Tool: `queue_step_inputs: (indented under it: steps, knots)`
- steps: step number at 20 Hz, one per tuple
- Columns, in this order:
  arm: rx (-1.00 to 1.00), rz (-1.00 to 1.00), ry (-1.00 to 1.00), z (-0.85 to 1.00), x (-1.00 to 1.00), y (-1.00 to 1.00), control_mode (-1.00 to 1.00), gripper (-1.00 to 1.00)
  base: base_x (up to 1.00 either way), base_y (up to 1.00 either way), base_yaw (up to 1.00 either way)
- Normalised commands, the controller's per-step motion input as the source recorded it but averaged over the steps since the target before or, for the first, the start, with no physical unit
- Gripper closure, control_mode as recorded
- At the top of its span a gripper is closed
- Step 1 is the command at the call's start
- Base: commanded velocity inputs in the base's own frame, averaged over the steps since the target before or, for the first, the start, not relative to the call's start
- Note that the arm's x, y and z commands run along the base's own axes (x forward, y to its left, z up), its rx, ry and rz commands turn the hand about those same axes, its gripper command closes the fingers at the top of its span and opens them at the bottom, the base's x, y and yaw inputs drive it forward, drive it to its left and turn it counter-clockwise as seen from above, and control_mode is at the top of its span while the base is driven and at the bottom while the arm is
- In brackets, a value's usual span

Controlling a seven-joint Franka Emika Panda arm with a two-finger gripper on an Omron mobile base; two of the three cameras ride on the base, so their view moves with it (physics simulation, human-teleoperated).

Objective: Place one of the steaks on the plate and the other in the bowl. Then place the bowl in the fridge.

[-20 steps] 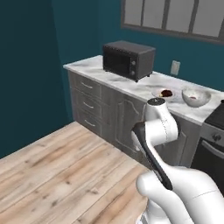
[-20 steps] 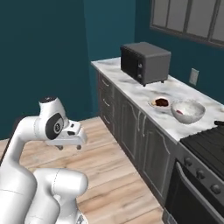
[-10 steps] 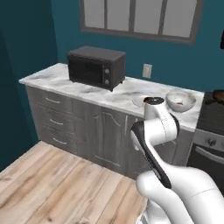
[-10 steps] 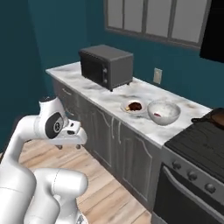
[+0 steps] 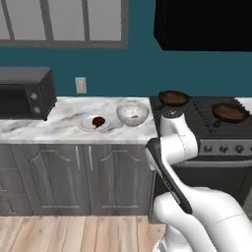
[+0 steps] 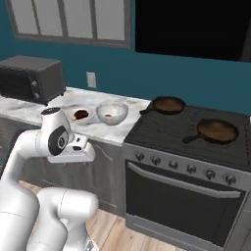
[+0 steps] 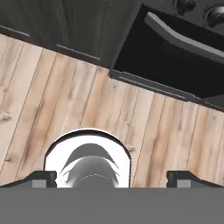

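On the marble counter lies the white plate (image 5: 86, 124) (image 6: 89, 118) with the dark brown steak (image 5: 98, 121) (image 6: 81, 115) on it. Just right of it stands the deep white bowl (image 5: 132, 121) (image 6: 112, 120), and a small red-pink steak (image 6: 109, 115) shows inside. My arm is folded in front of the cabinets with the hand (image 6: 74, 150) pointing down. The gripper (image 7: 113, 178) hangs over the wood floor, open, its fingertips (image 7: 43, 178) wide apart with nothing between them. The fridge is out of view.
A dark toaster oven (image 5: 22, 98) (image 6: 32, 83) sits at the counter's left end. Right of the bowl is a stove with two dark skillets (image 5: 173, 98) (image 5: 229, 112) and an oven door (image 7: 175, 57). Grey cabinets (image 5: 74, 177) run below the counter.
The whole picture has shifted: the base has turned to the right, bringing the stove and skillets into view. The arm keeps its folded pose and the gripper stays open.
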Motion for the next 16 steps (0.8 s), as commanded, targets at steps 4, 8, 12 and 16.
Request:
queue_step_inputs:
  steps: [4,8,12,16]
  knots:
    - [0.0,0.0,0.0,0.0,0.0,0.0,1.0,-1.0,0.79,0.02,-0.63]
    - [0.0,0.0,0.0,0.0,0.0,0.0,1.0,-1.0,0.59,0.13,-0.56]
    - [0.0,0.0,0.0,0.0,0.0,0.0,1.0,-1.0,-0.13,0.44,-0.41]
    - [0.0,0.0,0.0,0.0,0.0,0.0,1.0,-1.0,-0.38,0.85,-0.2]
